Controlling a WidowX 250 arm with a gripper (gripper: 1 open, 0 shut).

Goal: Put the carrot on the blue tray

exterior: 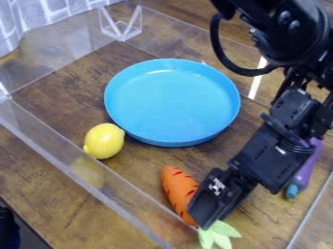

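Observation:
The carrot [178,191] lies on the wooden table near the front, its orange body pointing up-left and its light green top [219,235] at the lower right. My black gripper [212,197] comes down from the right, low against the carrot's leafy end, and hides part of it. Its jaws stand open; I see no grip on the carrot. The blue tray [173,134] sits in the middle of the table, up and left of the carrot, with nothing on it.
A yellow lemon [103,141] rests left of the carrot, by the tray's front rim. A purple eggplant [306,165] shows behind the arm at the right. Clear plastic walls [53,146] fence the table.

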